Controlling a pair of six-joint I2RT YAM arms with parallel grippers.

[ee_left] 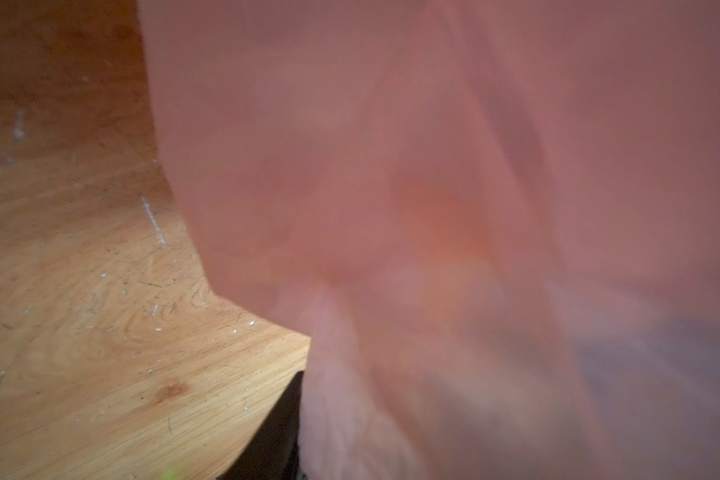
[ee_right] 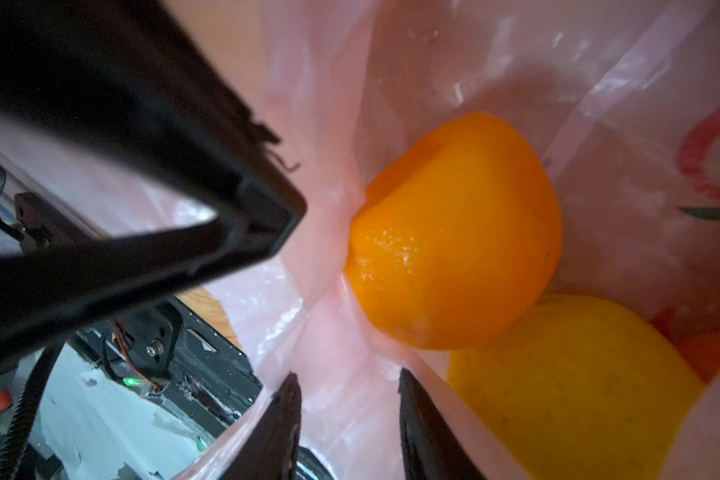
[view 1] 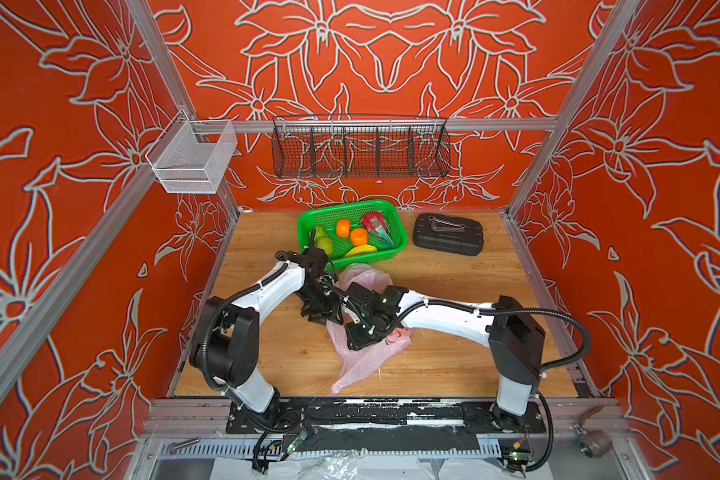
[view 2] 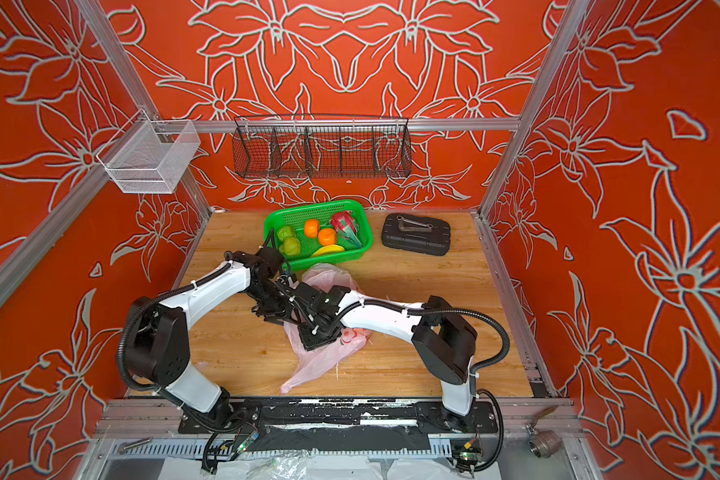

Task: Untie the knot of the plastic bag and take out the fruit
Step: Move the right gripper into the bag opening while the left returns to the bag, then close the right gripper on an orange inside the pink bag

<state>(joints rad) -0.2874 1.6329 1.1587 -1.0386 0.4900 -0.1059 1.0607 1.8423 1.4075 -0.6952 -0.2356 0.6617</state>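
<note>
A: First the right gripper (ee_right: 348,395) — open or closed?

B: Open. Stands with its two dark fingers (ee_right: 285,419) apart, a fold of the plastic bag (ee_right: 341,316) running between them, unpinched.

A: And ahead of those fingertips?

B: Shows fruit inside the bag, seen through the gaping mouth: an orange round (ee_right: 454,249) just past the tips, a yellow one (ee_right: 570,399) touching it and close beside one finger.

A: Now the left gripper (view 1: 323,311)?

B: Cannot tell whether parted or clamped. Crowds right up against the right gripper above the bag in both top views. From its own wrist, nothing but blurred pink film, with bare table (ee_left: 80,311) off to one side. In the right wrist view, pokes one black finger (ee_right: 262,216) in across from the right fingertips, hard by the bag's wall.

A: Any fruit away from the fingers?

B: Plenty — lies in the green basket (view 1: 350,210), well apart from both pairs of fingers, beyond the left wrist: two orange rounds (view 1: 343,228), green apples (view 1: 325,244), a banana (view 1: 360,250), a dragon fruit (view 1: 374,223).
</note>
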